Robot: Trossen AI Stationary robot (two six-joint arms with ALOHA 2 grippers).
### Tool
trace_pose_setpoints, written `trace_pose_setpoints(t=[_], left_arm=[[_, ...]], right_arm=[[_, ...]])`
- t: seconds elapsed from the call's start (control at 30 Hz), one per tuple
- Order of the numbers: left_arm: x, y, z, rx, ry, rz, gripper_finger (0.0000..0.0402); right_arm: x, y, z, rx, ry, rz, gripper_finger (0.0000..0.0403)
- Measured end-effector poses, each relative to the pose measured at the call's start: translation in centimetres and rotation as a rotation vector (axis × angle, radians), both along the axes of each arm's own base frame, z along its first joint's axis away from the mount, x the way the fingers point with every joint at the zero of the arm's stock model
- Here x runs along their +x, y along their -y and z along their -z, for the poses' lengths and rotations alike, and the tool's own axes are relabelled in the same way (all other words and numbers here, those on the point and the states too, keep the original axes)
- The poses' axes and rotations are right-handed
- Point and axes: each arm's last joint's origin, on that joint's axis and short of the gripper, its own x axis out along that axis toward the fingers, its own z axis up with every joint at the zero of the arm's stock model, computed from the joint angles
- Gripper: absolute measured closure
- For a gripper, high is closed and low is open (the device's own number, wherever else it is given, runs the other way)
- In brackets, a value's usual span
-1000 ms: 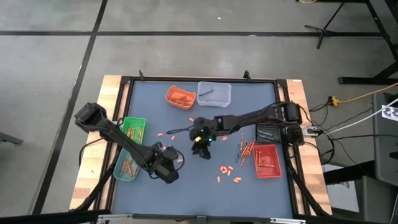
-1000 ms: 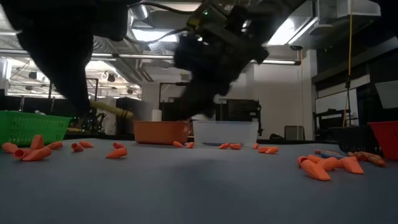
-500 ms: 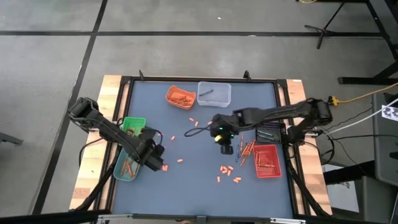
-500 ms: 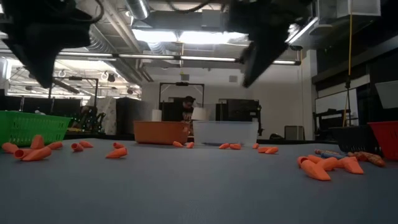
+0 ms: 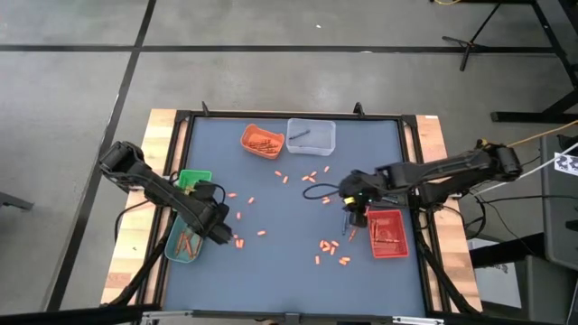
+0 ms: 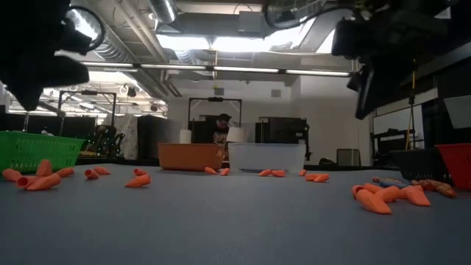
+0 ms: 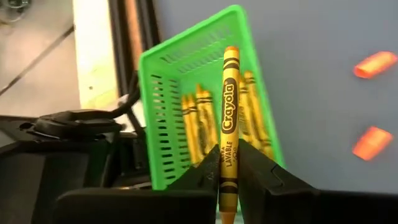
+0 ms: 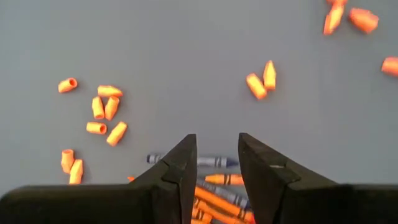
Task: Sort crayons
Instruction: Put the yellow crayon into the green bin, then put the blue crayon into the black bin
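Yellow crayon sits clamped between our left gripper fingers over the green basket at lower left, already part-filled. Our right gripper, empty and parted, hovers over unsorted crayons beside the red tray; much remains.

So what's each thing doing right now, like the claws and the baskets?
Left claw: shut on a yellow crayon, above the green basket.
Right claw: open, empty, over loose crayons.
Green basket: holds yellow crayons.
Red basket: holds crayons.
Orange basket: holds crayons.
Clear basket: one dark crayon inside.
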Motion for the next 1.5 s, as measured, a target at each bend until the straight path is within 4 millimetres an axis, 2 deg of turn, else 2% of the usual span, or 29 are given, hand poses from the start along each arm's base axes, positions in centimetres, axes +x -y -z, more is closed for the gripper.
trace_pose_setpoints(t=[0.33, 0.43, 0.6, 0.77, 1.2, 1.5], left_arm=[[-0.8, -0.9, 1.5, 0.033, -0.033, -0.042, 0.0320], [-0.7, -0.8, 1.8, 0.021, -0.012, -0.041, 0.0311], [-0.5, -0.7, 2.0, 0.005, 0.017, -0.041, 0.0312], [-0.3, -0.6, 2.2, -0.008, 0.040, -0.041, 0.0312], [0.0, -0.5, 2.3, -0.025, 0.069, -0.040, 0.0312], [0.0, -0.5, 2.4, -0.029, 0.075, -0.039, 0.0312]], right_arm=[[-0.2, 0.0, 0.6, 0.004, -0.021, 0.011, 0.0287], [-0.1, 0.0, 0.7, 0.047, -0.033, 0.095, 0.0287], [0.1, 0.0, 1.2, 0.143, -0.079, 0.311, 0.0288], [0.6, -0.1, 2.5, 0.180, -0.152, 0.433, 0.0288], [1.4, -0.3, 5.7, 0.191, -0.331, 0.558, 0.0288], [1.7, -2.1, 7.4, 0.143, -0.383, 0.533, 0.0288]])
